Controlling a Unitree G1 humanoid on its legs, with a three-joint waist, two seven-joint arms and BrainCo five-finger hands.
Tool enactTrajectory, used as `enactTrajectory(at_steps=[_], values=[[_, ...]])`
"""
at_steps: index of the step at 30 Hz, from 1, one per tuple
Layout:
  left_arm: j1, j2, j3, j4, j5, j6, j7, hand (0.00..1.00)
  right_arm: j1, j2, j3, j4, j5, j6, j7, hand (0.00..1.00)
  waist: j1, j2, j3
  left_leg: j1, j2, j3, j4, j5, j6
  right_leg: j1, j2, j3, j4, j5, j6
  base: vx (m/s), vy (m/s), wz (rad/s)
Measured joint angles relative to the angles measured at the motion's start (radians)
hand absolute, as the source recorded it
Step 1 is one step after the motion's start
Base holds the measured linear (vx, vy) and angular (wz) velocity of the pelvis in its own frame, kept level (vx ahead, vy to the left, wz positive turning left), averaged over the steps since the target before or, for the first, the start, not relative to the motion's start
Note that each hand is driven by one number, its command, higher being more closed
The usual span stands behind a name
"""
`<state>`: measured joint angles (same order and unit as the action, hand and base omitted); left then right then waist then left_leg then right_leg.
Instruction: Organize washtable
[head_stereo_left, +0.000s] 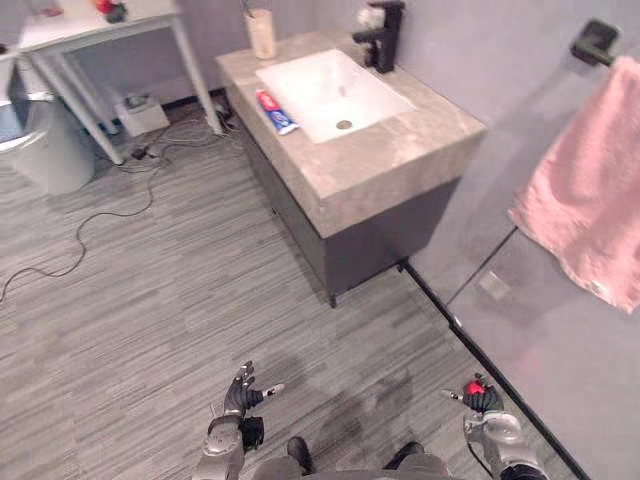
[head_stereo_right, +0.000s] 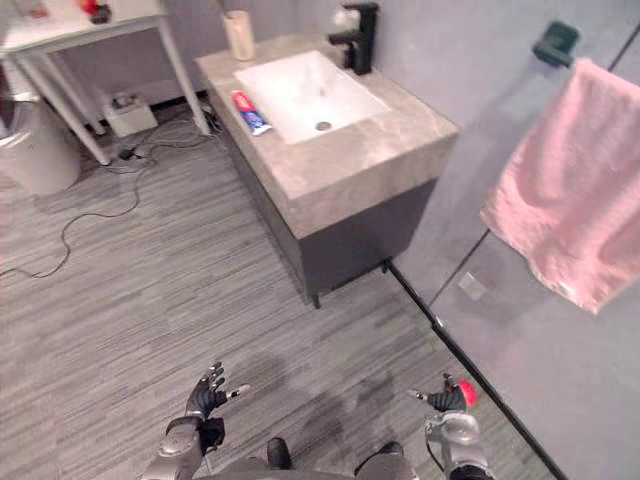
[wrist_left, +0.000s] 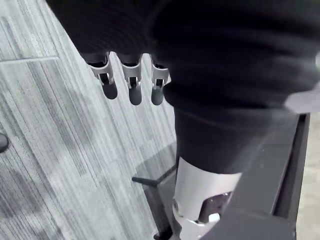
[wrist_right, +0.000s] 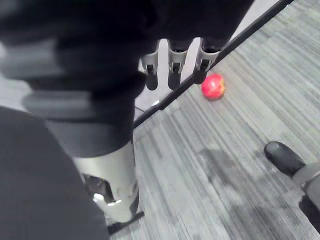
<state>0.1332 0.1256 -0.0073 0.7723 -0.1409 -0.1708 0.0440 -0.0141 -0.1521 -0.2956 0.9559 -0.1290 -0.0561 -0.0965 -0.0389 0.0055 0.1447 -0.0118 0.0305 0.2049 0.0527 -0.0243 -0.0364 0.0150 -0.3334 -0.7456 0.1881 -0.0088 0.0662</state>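
Observation:
The stone-topped washtable stands at the back against the wall, with a white sink set into it. A red, white and blue toothpaste tube lies on the counter left of the sink. A beige cup stands at the far left corner, and a black faucet behind the sink. Both hands hang low over the floor, well short of the washtable. My left hand is open and holds nothing, its fingers relaxed. My right hand is open too. A small red fruit-like ball lies on the floor just past it.
A pink towel hangs from a dark hook on the right wall. At the back left are a white table, a grey bin, a white box and loose cables on the floor.

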Motion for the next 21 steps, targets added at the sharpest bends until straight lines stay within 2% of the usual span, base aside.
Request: enactTrajectory(at_steps=[1,2,3,6,10,13,14,15,16,17,18,20,21], values=[[0.003,0.004,0.002,-0.001,0.002,0.000,0.000,0.00,0.008,0.000,0.001,0.000,0.000,0.002,0.005,0.00,0.000,0.004,0.004,-0.007,-0.004,-0.012,0.006,-0.005,0.007,-0.013,0.017,0.071,0.000,-0.010,-0.001,-0.22,0.108,0.78],[0.024,0.005,0.012,-0.005,0.006,0.001,-0.001,0.00,0.021,0.001,0.005,0.000,0.000,0.004,0.011,0.00,0.000,0.009,0.013,-0.012,-0.007,-0.016,0.008,-0.006,0.008,-0.035,0.052,0.207,-0.001,-0.032,0.004,-0.15,0.023,0.64],[0.052,0.005,0.020,-0.014,0.006,0.001,-0.001,0.00,0.034,0.001,0.029,0.000,0.000,0.010,0.013,0.00,0.000,0.001,0.020,-0.020,-0.013,-0.023,0.013,-0.006,0.008,-0.054,0.078,0.323,0.006,-0.042,0.016,-0.13,-0.008,0.72],[0.092,0.004,0.020,-0.023,0.028,0.009,-0.002,0.00,0.069,0.018,0.048,0.000,0.000,0.021,0.014,0.00,0.000,0.002,0.021,-0.062,-0.029,-0.101,0.046,-0.005,0.008,-0.075,0.129,0.453,0.040,-0.097,0.035,-0.05,-0.049,0.67],[0.095,-0.008,0.037,-0.054,0.028,0.010,-0.003,0.00,0.117,0.048,0.059,-0.025,0.003,0.023,0.013,0.00,0.013,-0.011,0.027,-0.121,-0.051,-0.195,0.099,-0.010,0.015,-0.072,0.137,0.423,0.092,-0.169,0.056,-0.01,-0.056,0.91],[0.077,-0.018,0.060,-0.114,0.025,0.010,-0.003,0.00,0.162,0.095,0.059,-0.090,0.040,0.021,0.012,0.00,0.033,-0.032,0.031,-0.221,-0.064,-0.236,0.195,-0.031,0.046,-0.067,0.119,0.304,0.140,-0.206,0.060,0.04,-0.059,1.39],[0.075,-0.019,0.060,-0.122,0.025,0.010,-0.003,0.00,0.160,0.100,0.059,-0.092,0.045,0.020,0.010,0.00,0.036,-0.038,0.034,-0.233,-0.060,-0.224,0.203,-0.034,0.051,-0.063,0.114,0.286,0.143,-0.207,0.058,0.10,-0.059,1.26],[0.061,-0.024,0.061,-0.128,0.025,0.010,-0.003,0.00,0.156,0.110,0.058,-0.096,0.055,0.021,0.008,0.00,0.049,-0.050,0.042,-0.239,-0.035,-0.151,0.218,-0.045,0.068,-0.044,0.095,0.242,0.140,-0.205,0.053,0.14,0.009,1.22],[0.058,-0.031,0.061,-0.141,0.022,0.012,-0.003,0.00,0.159,0.114,0.057,-0.111,0.070,0.019,0.004,0.00,0.051,-0.050,0.047,-0.260,0.019,-0.038,0.268,-0.052,0.081,-0.021,0.083,0.187,0.148,-0.199,0.046,0.15,0.015,1.25],[0.056,-0.033,0.061,-0.143,0.020,0.012,-0.002,0.00,0.158,0.114,0.057,-0.112,0.072,0.019,0.003,0.00,0.054,-0.048,0.051,-0.268,0.043,0.012,0.294,-0.051,0.089,-0.008,0.079,0.166,0.156,-0.204,0.047,0.16,0.043,1.13],[0.051,-0.035,0.060,-0.143,0.016,0.013,-0.001,0.00,0.147,0.114,0.056,-0.118,0.080,0.019,0.003,0.00,0.058,-0.052,0.054,-0.283,0.054,0.073,0.325,-0.058,0.099,0.006,0.064,0.141,0.166,-0.212,0.054,0.11,0.025,0.82],[0.046,-0.031,0.061,-0.141,0.015,0.014,0.000,0.00,0.108,0.112,0.056,-0.123,0.081,0.013,0.003,0.00,0.062,-0.054,0.056,-0.304,0.037,0.069,0.341,-0.073,0.116,0.014,0.067,0.141,0.141,-0.213,0.064,0.15,0.072,0.61],[0.043,-0.025,0.060,-0.135,0.016,0.014,0.001,0.00,0.076,0.112,0.058,-0.122,0.082,0.008,0.003,0.00,0.074,-0.053,0.062,-0.311,0.031,0.065,0.359,-0.099,0.117,0.018,0.067,0.156,0.127,-0.207,0.073,0.17,0.114,0.13]])
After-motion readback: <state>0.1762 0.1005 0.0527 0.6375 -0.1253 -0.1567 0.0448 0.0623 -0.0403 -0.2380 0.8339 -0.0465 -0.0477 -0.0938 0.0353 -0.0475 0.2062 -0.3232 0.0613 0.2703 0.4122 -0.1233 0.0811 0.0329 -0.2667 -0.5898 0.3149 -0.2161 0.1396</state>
